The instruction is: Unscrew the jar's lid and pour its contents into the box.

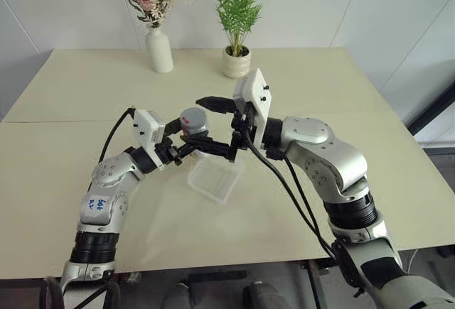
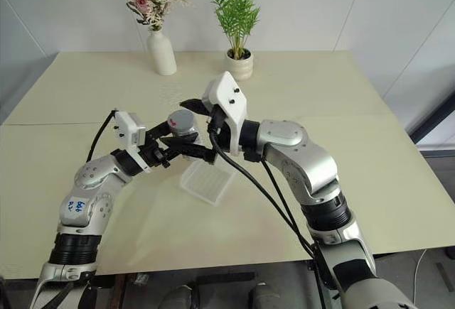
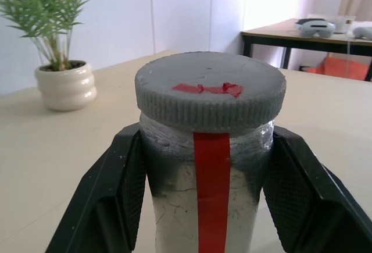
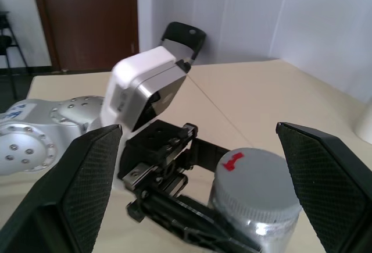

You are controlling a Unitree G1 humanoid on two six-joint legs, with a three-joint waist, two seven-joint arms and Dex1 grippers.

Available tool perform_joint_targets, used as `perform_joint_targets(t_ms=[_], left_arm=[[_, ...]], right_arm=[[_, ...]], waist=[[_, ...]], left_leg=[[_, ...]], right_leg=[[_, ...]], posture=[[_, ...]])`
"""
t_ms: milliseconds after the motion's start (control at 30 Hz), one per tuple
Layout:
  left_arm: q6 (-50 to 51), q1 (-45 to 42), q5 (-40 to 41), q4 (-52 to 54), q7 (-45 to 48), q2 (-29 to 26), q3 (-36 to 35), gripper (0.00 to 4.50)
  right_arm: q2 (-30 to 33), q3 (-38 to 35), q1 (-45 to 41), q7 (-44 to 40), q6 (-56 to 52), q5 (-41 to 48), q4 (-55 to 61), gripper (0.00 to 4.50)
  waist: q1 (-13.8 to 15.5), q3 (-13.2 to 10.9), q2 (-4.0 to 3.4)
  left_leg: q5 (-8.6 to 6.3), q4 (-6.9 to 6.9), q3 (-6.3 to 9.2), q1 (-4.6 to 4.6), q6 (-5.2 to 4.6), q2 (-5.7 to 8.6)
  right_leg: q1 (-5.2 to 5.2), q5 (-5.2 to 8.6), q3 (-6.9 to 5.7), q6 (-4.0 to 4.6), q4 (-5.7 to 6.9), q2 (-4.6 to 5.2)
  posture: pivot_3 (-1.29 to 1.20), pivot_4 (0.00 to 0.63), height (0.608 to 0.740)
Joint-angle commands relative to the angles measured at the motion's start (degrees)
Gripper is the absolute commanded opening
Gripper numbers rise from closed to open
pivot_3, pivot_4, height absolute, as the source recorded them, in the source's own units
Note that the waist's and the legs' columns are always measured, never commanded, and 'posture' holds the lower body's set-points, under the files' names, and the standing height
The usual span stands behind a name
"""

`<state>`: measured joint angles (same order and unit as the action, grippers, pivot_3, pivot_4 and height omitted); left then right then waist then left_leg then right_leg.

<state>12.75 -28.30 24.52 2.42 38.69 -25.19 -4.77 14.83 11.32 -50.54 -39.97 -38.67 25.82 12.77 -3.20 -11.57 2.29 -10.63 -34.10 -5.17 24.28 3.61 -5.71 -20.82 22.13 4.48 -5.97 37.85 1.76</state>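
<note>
on the left, the left claw [image 3: 203, 206] is clamped on the jar [image 3: 204, 206], one black finger on each side below the grey lid [image 3: 210, 90], which is on, and it holds the jar upright above the surface [image 1: 71, 181]. just right of it the box [image 1: 212, 178] lies on the surface below the two claws. on the right, the right claw [image 4: 203, 177] stands spread wide, holding nothing, its fingers [image 4: 87, 183] either side of the lid without touching it.
</note>
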Motion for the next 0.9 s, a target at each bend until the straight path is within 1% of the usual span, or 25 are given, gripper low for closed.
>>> perform_joint_targets(t_ms=[33,133,333,833,900], left_arm=[[0.19,-1.8,0.17,1.12,0.32,0.41,0.14,2.45],[0.54,-2.45,0.03,1.24,0.45,0.86,0.75,2.45],[1.11,-3.14,-0.13,1.24,0.36,1.57,1.61,2.45],[1.62,-3.35,-0.05,1.13,1.56,1.84,1.81,2.45],[1.56,-3.45,-0.11,1.08,1.64,1.8,1.82,2.45]], right_arm=[[-1.14,-0.21,-0.89,2.78,-1.62,-0.45,1.88,4.5],[-1.46,0.22,-0.54,5.05,-1.72,-2.53,1.21,4.5],[-1.95,0.23,-0.71,8.61,-2.26,-6.01,-0.81,4.5],[-2.95,-0.16,-0.25,9.01,-4.0,-6.52,-1.28,4.5],[-3.13,-0.38,-0.44,8.97,-4.27,-6.15,-1.09,4.11]], waist=[[0.0,0.0,0.0],[-0.03,0.0,0.0],[-0.05,0.0,0.0],[-0.17,0.0,0.0],[-0.17,0.0,0.0]], left_leg=[[0.0,0.0,-0.06,0.0,0.0,0.0],[0.0,0.0,-0.31,0.03,0.0,-0.03],[0.03,-0.02,-0.5,0.25,0.06,-0.11],[0.03,-0.05,-0.65,0.25,0.06,-0.16],[0.03,-0.04,-0.65,0.25,0.06,-0.16]], right_leg=[[-0.04,0.0,0.07,0.0,0.0,0.0],[-0.23,-0.01,0.39,-0.02,0.05,-0.05],[-0.63,-0.01,0.58,-0.02,0.17,-0.14],[-0.69,-0.01,0.71,-0.02,0.18,-0.18],[-0.69,-0.01,0.71,-0.02,0.18,-0.18]], posture=[[0.0,0.15,0.74],[0.0,0.15,0.74],[0.0,0.15,0.74],[0.0,0.15,0.74],[0.0,0.15,0.74]])
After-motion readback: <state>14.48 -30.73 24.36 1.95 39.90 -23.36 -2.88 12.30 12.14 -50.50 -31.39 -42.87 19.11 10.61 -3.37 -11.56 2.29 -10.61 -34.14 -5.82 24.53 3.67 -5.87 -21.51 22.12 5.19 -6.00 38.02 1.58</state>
